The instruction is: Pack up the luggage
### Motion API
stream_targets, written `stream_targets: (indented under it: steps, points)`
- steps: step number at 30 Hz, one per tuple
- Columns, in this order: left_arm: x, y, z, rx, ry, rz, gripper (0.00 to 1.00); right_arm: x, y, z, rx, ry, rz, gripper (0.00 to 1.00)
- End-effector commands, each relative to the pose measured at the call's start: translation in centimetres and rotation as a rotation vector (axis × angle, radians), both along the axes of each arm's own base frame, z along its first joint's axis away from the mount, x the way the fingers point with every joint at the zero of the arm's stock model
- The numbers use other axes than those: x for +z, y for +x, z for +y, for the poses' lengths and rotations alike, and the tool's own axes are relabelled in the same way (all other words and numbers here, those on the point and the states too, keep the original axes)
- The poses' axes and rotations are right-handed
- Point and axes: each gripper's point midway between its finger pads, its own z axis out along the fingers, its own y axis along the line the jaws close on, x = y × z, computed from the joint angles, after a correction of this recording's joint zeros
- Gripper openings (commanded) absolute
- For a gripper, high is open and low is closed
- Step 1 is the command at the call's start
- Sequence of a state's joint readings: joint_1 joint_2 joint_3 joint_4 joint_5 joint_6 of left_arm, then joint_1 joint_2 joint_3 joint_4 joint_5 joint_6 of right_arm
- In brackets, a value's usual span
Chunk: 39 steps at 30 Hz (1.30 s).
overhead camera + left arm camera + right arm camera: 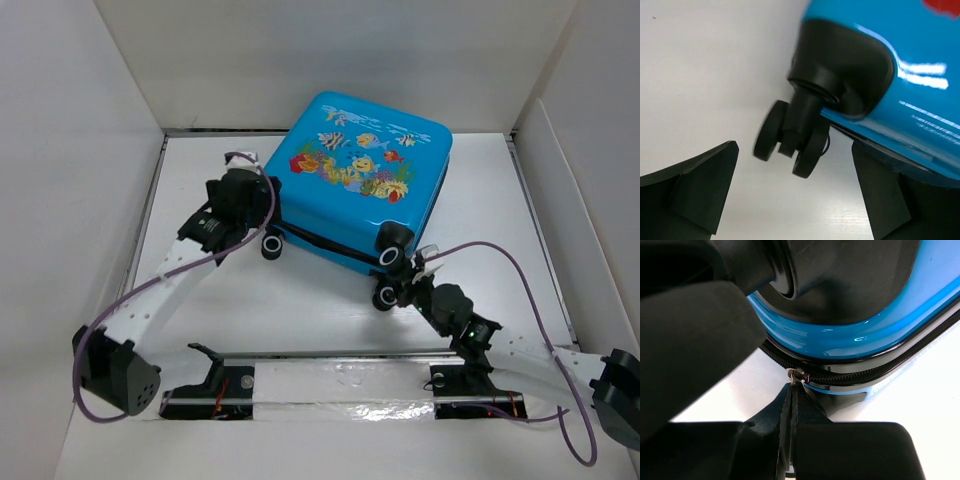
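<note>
White bench (pixel 330 320), white walls: left fingers (pixel 695 185) stand apart either side of a black wheel (pixel 785 137) at the 8 o'clock corner of the blue luggage (pixel 360 180) — lying print-up toward 12 o'clock; right fingers (pixel 850 450) pinch its zipper pull (pixel 796 376) at 5 o'clock.

You have one white table (pixel 300 310), walled in white. On it: one blue luggage (pixel 360 170), flat at far centre, fish print up, wheels nearward; one silver-taped rail (pixel 340 385) along the near edge.
</note>
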<state>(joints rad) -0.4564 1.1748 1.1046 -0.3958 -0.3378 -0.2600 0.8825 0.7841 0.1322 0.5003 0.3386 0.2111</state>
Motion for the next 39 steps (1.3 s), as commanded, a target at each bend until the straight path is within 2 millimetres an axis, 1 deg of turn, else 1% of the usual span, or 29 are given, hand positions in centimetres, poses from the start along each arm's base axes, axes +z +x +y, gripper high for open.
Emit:
stream_targets:
  steps: [1, 3, 4, 6, 9, 13, 14, 17, 18, 19, 20, 21, 22, 23, 24, 25, 26, 27, 29, 30, 31, 32, 33, 34, 35, 36, 37, 38, 39]
  points:
    - [-0.8, 0.3, -0.6, -0.083, 0.102, 0.056, 0.99, 7.7, 0.5, 1.3, 0.044, 0.191, -0.177, 0.00]
    - [-2.2, 0.9, -0.9, -0.101, 0.115, 0.088, 0.99, 7.4, 0.8, 0.7, 0.029, 0.185, -0.177, 0.00]
    - [-2.5, 0.9, -1.4, -0.126, 0.103, 0.099, 0.99, 7.7, 0.6, 0.8, 0.041, 0.189, -0.181, 0.00]
    - [-3.4, 1.5, -1.2, -0.115, 0.100, 0.112, 0.96, 7.4, 0.8, 0.3, 0.032, 0.184, -0.178, 0.00]
    - [-3.8, 2.2, -1.1, -0.099, 0.093, 0.099, 0.87, 7.4, 0.7, 0.5, 0.052, 0.186, -0.175, 0.00]
    - [-3.8, 2.8, -2.3, -0.138, 0.061, 0.097, 0.55, 7.1, 0.7, 0.7, 0.060, 0.180, -0.168, 0.00]
    - [-3.6, 3.0, -2.6, -0.149, 0.052, 0.090, 0.33, 7.1, 0.7, 0.7, 0.060, 0.179, -0.167, 0.00]
    - [-3.4, 3.1, -4.0, -0.203, -0.001, 0.081, 0.00, 7.1, 0.7, 0.8, 0.065, 0.168, -0.164, 0.00]
    - [-3.4, 3.1, -4.5, -0.217, -0.021, 0.081, 0.00, 7.1, 0.7, 0.8, 0.066, 0.162, -0.162, 0.00]
    - [-3.5, 2.7, -5.7, -0.245, -0.046, 0.084, 0.00, 7.1, 0.6, 1.0, 0.082, 0.156, -0.160, 0.00]
    - [-3.3, 2.1, -7.6, -0.289, -0.058, 0.073, 0.00, 7.5, 0.6, 1.2, 0.086, 0.159, -0.162, 0.00]
    - [-3.6, 1.7, -8.7, -0.314, -0.076, 0.076, 0.00, 7.6, 0.6, 1.4, 0.091, 0.162, -0.162, 0.00]
    - [-3.6, 1.0, -10.4, -0.365, -0.113, 0.083, 0.00, 7.4, 0.6, 1.8, 0.103, 0.158, -0.154, 0.00]
    - [-3.2, 0.8, -12.0, -0.382, -0.171, 0.066, 0.00, 8.0, 0.8, 1.9, 0.098, 0.171, -0.165, 0.00]
    - [-3.6, -0.8, -14.6, -0.452, -0.194, 0.070, 0.00, 8.2, 0.3, 2.7, 0.121, 0.179, -0.164, 0.00]
    - [-3.4, -1.4, -16.1, -0.481, -0.209, 0.058, 0.00, 7.8, 0.6, 2.9, 0.107, 0.166, -0.153, 0.00]
    - [-3.3, -1.7, -17.4, -0.493, -0.225, 0.045, 0.00, 8.3, 0.7, 3.2, 0.109, 0.174, -0.161, 0.00]
    - [-3.4, -2.7, -19.3, -0.537, -0.227, 0.049, 0.00, 9.4, 1.0, 3.4, 0.103, 0.183, -0.177, 0.00]
    - [-3.1, -3.4, -21.3, -0.585, -0.253, 0.042, 0.00, 10.3, 1.3, 3.4, 0.089, 0.193, -0.183, 0.00]
    - [-3.3, -3.7, -22.0, -0.597, -0.272, 0.046, 0.00, 11.4, 1.5, 3.4, 0.082, 0.204, -0.210, 0.00]
    - [-3.3, -5.2, -23.3, -0.659, -0.302, 0.065, 0.00, 12.2, 1.6, 3.3, 0.075, 0.211, -0.223, 0.00]
    - [-2.5, -5.4, -24.4, -0.685, -0.335, 0.034, 0.00, 12.3, 1.6, 3.3, 0.073, 0.202, -0.216, 0.00]
    - [-2.4, -5.9, -25.1, -0.702, -0.348, 0.032, 0.00, 13.4, 1.9, 3.3, 0.065, 0.200, -0.230, 0.00]
    - [-2.3, -6.7, -26.1, -0.732, -0.354, 0.028, 0.00, 13.5, 2.2, 3.1, 0.044, 0.190, -0.227, 0.00]
    - [-1.8, -7.0, -26.7, -0.748, -0.369, 0.015, 0.00, 13.7, 2.4, 3.2, 0.036, 0.190, -0.230, 0.00]
    - [-1.7, -7.0, -27.1, -0.755, -0.382, 0.010, 0.00, 12.6, 2.8, 3.7, 0.032, 0.159, -0.213, 0.00]
    - [-1.3, -7.8, -28.0, -0.795, -0.414, 0.016, 0.00, 12.0, 3.6, 3.6, -0.007, 0.143, -0.204, 0.00]
    - [-0.7, -8.3, -28.9, -0.825, -0.442, 0.001, 0.00, 11.8, 4.2, 4.1, -0.016, 0.144, -0.205, 0.00]
    - [-0.6, -8.6, -29.6, -0.846, -0.456, 0.003, 0.00, 9.1, 4.9, 5.2, -0.011, 0.078, -0.159, 0.00]
